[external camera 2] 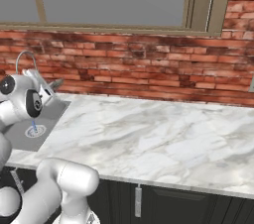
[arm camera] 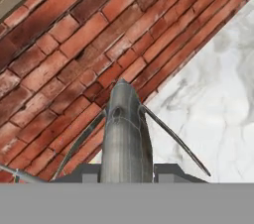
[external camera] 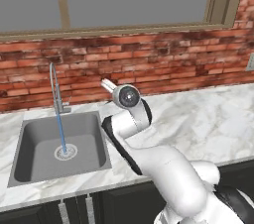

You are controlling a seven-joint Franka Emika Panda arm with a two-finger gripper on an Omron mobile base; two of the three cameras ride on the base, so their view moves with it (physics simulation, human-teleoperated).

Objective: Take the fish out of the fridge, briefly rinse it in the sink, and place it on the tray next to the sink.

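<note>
Clamped in the closed hand (arm camera: 127, 176): small silvery-grey fish (arm camera: 126, 134), held mid-body over the marble table (arm camera: 218, 104). Probably light, stiff, slick; firm, steady mid-body grip advisable.

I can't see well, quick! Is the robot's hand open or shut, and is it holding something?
Gripper: shut on the fish, held up near the brick wall.

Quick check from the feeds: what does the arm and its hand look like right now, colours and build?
The arm is glossy white, with rounded tubular links, dark grey-black bands at the joints and a round dark cap at the wrist. The hand shows two small dark grey finger tips. No cables visible.
</note>
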